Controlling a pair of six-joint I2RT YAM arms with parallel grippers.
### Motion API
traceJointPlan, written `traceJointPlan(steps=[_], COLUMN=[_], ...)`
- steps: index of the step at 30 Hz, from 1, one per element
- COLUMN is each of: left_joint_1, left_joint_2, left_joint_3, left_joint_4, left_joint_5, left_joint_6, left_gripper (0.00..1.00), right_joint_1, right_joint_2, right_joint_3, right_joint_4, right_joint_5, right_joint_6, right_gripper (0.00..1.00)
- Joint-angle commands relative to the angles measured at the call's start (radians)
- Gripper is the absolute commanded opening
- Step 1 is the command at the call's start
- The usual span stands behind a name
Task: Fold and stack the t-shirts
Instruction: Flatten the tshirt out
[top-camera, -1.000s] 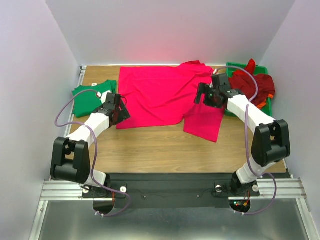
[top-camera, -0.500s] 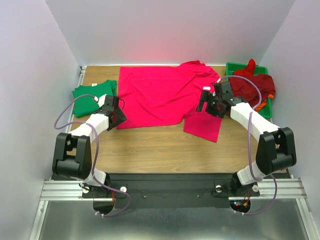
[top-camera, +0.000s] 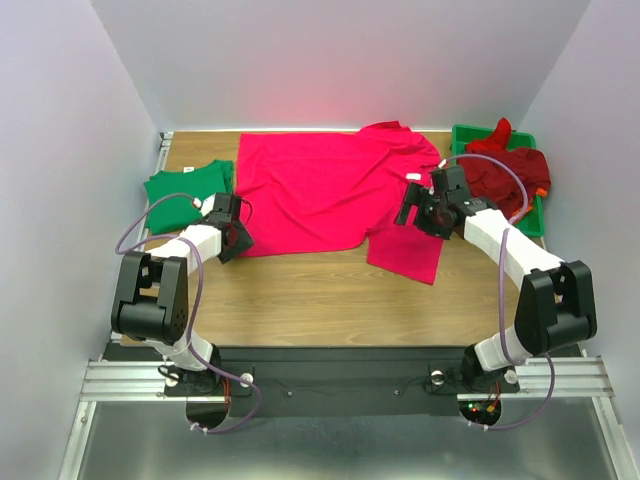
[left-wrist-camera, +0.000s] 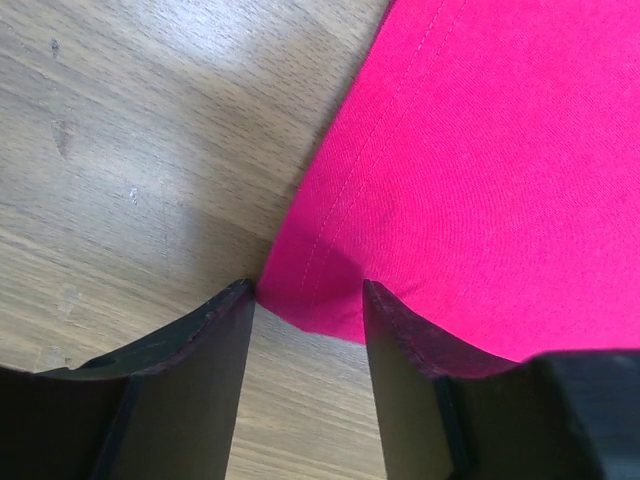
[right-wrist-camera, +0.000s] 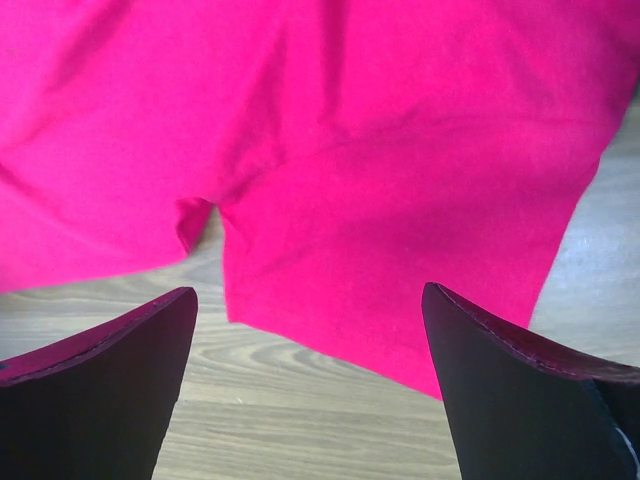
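A bright pink-red t-shirt (top-camera: 320, 190) lies spread flat on the wooden table (top-camera: 300, 300); one sleeve (top-camera: 408, 250) points toward the near right. A folded green t-shirt (top-camera: 180, 192) lies at the left. Dark red and orange t-shirts (top-camera: 505, 170) are heaped at the right. My left gripper (top-camera: 238, 243) is open, low at the pink shirt's near left corner (left-wrist-camera: 310, 300), which lies between its fingertips (left-wrist-camera: 225, 320). My right gripper (top-camera: 415, 212) is open above the sleeve (right-wrist-camera: 400, 250), holding nothing.
A green plastic tray (top-camera: 462, 135) at the back right holds the dark red heap. Light walls close in the table on three sides. Bare wood runs along the near edge in front of the pink shirt.
My left gripper has drawn back and down toward the pink shirt's near left corner. My right gripper has shifted slightly nearer over the sleeve. The shirts have not moved.
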Motion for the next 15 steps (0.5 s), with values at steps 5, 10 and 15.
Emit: traceJointPlan(steps=[5, 10, 15], left_joint_1=[0.007, 0.007, 0.007], left_joint_2=[-0.007, -0.016, -0.038], left_joint_3=[-0.02, -0.023, -0.026], left_joint_4=[0.004, -0.001, -0.008], left_joint_5=[-0.016, -0.016, -0.016], left_joint_6=[-0.022, -0.024, -0.03], left_gripper=[0.49, 0.45, 0.42], right_joint_1=[-0.021, -0.044, -0.066], right_joint_2=[-0.008, -0.005, 0.02], right_joint_3=[-0.031, -0.066, -0.092], right_joint_4=[0.008, 0.0, -0.018], right_joint_5=[0.004, 0.029, 0.035], right_joint_6=[0.011, 0.011, 0.017], right_gripper=[1.0, 1.0, 1.0])
